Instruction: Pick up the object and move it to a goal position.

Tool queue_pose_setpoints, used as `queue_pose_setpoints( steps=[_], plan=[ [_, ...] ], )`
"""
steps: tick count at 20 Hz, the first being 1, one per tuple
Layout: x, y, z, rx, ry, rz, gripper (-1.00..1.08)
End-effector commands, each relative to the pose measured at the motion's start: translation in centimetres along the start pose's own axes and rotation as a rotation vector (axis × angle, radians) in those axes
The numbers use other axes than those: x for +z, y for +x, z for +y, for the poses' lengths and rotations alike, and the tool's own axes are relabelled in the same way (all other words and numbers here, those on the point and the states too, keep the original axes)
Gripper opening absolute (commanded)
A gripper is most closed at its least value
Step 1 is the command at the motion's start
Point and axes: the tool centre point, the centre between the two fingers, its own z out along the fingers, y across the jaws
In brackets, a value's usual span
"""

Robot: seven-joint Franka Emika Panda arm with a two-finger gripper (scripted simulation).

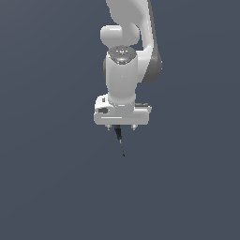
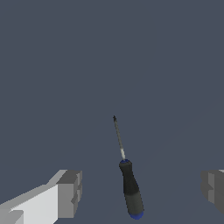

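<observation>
Screwdriver, slim, with a black handle, blue butt cap and thin grey shaft, is what I am going after. Going left to right in the wrist view, I am seeing one grey finger pad, then the tool lying between the pads but touching neither, then the other pad at the far edge. So the gripper is standing wide open and holding nothing. In the exterior view, the white arm's hand is hanging directly above the tool, which shows only as a dark sliver just under the fingers. My worry: the round handle is lying nearer one pad, so closing now could roll or nudge it sideways; clamping on the thin shaft could let it slip.
</observation>
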Motion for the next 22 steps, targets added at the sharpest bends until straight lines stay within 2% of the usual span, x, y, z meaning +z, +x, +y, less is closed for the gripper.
queue_pose_setpoints(
  steps=[1, 14, 22],
  plan=[
    [0.0, 0.0, 0.0, 0.000, 0.000, 0.000, 1.00],
    [-0.5, 0.2, 1.2, 0.006, 0.016, 0.014, 1.00],
    [2.7, -1.0, 1.2, -0.047, 0.009, -0.002, 1.00]
  ],
)
